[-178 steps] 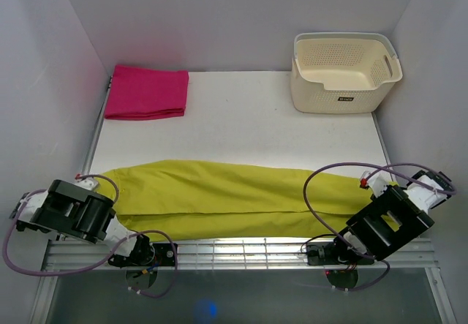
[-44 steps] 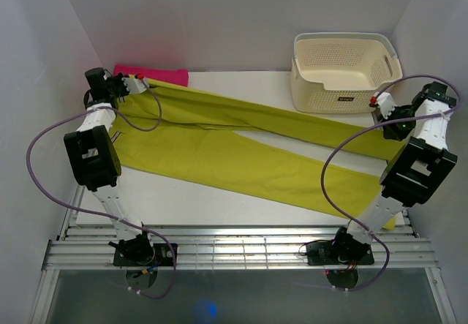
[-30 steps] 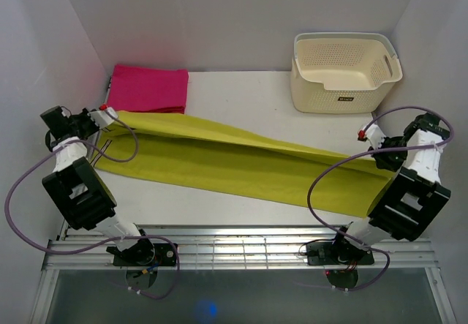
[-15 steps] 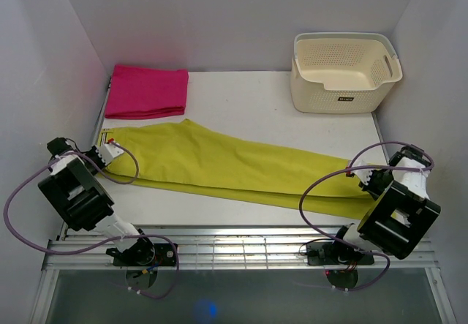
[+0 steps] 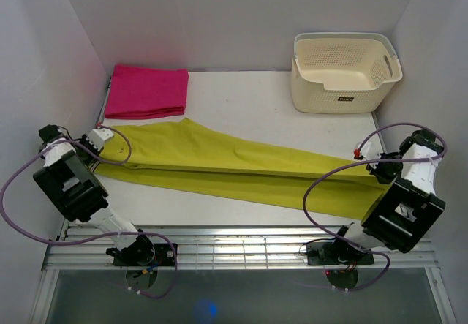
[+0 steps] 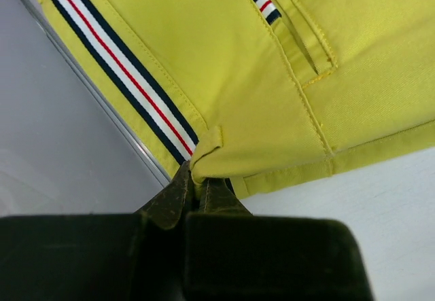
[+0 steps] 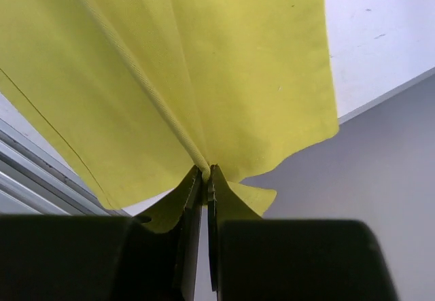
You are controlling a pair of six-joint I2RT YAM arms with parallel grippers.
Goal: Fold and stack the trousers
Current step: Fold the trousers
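Observation:
The yellow-green trousers [image 5: 234,167] lie folded lengthwise in a long band across the white table, slanting from the left edge down to the right edge. My left gripper [image 5: 97,138] is shut on the waistband corner [image 6: 204,153] at the left end; the inner striped band and a button show in the left wrist view. My right gripper [image 5: 371,164] is shut on the leg hems [image 7: 204,158] at the right end, over the table's right edge.
A folded magenta-pink cloth [image 5: 148,91] lies at the back left, just beyond the waistband. A cream perforated basket [image 5: 344,72] stands at the back right. White walls close in on both sides. A metal rail [image 5: 241,251] runs along the near edge.
Both grippers have carried the trousers from the near edge up to the back and then down again, laying them folded lengthwise. In the last half second the ends shifted slightly back and more of the lower layer came into view.

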